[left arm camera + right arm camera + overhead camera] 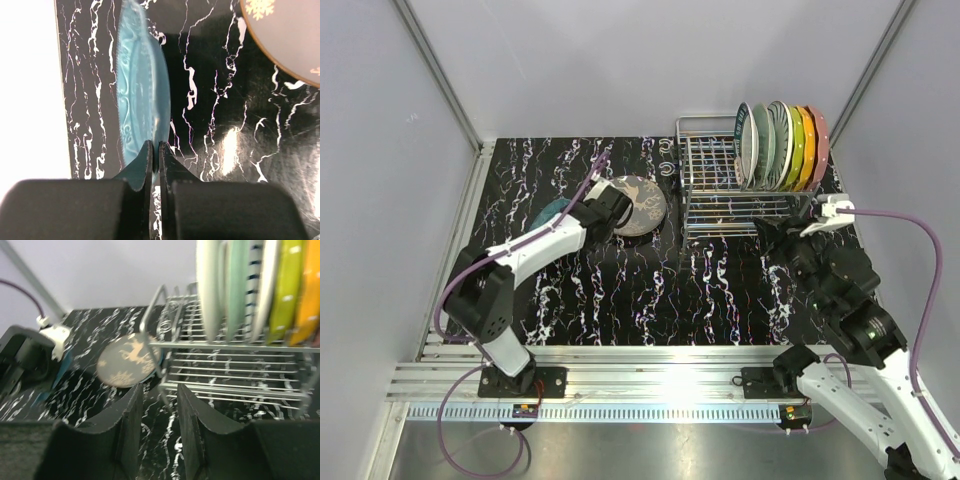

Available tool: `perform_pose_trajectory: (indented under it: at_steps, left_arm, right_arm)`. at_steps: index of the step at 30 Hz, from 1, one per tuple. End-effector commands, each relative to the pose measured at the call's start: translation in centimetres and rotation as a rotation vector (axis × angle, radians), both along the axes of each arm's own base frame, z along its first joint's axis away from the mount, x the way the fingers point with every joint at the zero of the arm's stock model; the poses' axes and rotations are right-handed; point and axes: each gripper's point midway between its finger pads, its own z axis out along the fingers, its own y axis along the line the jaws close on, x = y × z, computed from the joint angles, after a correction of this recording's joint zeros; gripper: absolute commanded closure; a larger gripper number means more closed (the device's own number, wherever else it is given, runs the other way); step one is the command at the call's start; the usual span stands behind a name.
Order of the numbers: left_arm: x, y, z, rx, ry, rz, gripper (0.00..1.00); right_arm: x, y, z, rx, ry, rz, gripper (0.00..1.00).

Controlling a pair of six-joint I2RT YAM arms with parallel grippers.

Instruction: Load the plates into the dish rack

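Rim of teal plate [140, 90] pinched in left hand [155, 146] above tabletop [215, 165]; right hand [160, 410] parted, empty, near dish rack [230, 374] holding upright plates [239, 290].

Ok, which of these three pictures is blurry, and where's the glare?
Right wrist: blurred throughout, the chrome wire dish rack and its upright plates smeared. Left wrist: sharp on the teal embossed plate, left edge blown out white, a glare patch on the glossy black marbled tabletop. Top external: sharp, with a bright reflection on the aluminium rail.
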Motion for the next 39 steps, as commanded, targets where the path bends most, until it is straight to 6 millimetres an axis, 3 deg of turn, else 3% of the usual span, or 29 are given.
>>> perform_pose_trajectory:
  at_steps: [1,10,15,17,20,23,25,26,28,29,30,31,32,34,35,37,38,39]
  left_arm:
    - [1.2,-0.3,4.8,-0.071,-0.154,0.035,1.00]
    - [1.2,1.0,7.7,-0.132,-0.216,0.070,1.00]
    - [1.4,1.2,10.0,-0.285,-0.260,0.119,1.00]
    - [1.4,1.2,10.8,-0.429,-0.264,0.135,1.00]
    - [1.3,1.1,11.5,-0.495,-0.277,0.136,1.00]
    - [1.3,2.2,12.4,-0.581,-0.308,0.167,1.00]
    - [1.2,2.6,13.3,-0.642,-0.338,0.180,1.00]
    - [1.3,3.0,13.5,-0.675,-0.342,0.188,1.00]
    - [1.2,3.2,14.1,-0.722,-0.367,0.195,1.00]
    - [1.2,3.6,14.3,-0.732,-0.378,0.205,1.00]
    - [1.2,3.7,14.5,-0.750,-0.391,0.215,1.00]
    - [1.2,3.8,14.5,-0.758,-0.394,0.220,1.00]
    - [1.1,3.8,14.5,-0.771,-0.397,0.225,1.00]
    - [1.1,3.6,14.3,-0.809,-0.402,0.230,1.00]
    - [1.2,3.8,14.3,-0.820,-0.408,0.235,1.00]
    - [1.2,3.8,14.2,-0.855,-0.418,0.247,1.00]
    - [1.2,3.7,14.2,-0.883,-0.412,0.241,1.00]
    - [1.1,3.6,14.3,-0.908,-0.417,0.242,1.00]
  right_arm:
    - [0.2,3.3,0.3,0.044,0.000,0.151,0.59]
    - [0.4,6.8,-1.2,0.096,0.044,0.297,0.63]
    - [0.2,9.1,-1.7,0.126,0.043,0.388,0.63]
    - [0.4,11.3,-2.2,0.064,0.046,0.406,0.62]
    - [-0.2,13.0,-2.0,0.025,0.029,0.424,0.60]
    - [0.0,16.2,-3.6,-0.033,0.066,0.459,0.59]
    - [-0.3,18.1,-3.5,-0.027,0.052,0.485,0.58]
    - [0.0,19.1,-4.7,-0.052,0.076,0.486,0.57]
    - [-0.3,21.3,-4.1,-0.030,0.038,0.499,0.55]
    - [-0.2,22.7,-5.4,-0.060,0.056,0.504,0.53]
    - [0.1,23.4,-5.2,-0.055,0.040,0.481,0.50]
    - [-0.7,24.9,-5.2,-0.057,0.029,0.506,0.48]
    - [-0.3,26.2,-6.6,-0.095,0.039,0.505,0.46]
    - [0.0,27.9,-6.1,-0.077,0.014,0.494,0.40]
    - [0.1,29.4,-7.6,-0.107,0.031,0.504,0.39]
    - [0.5,30.9,-7.0,-0.090,0.010,0.499,0.34]
    - [0.7,32.1,-8.3,-0.115,0.023,0.504,0.33]
    - [1.0,32.7,-8.1,-0.101,0.010,0.501,0.32]
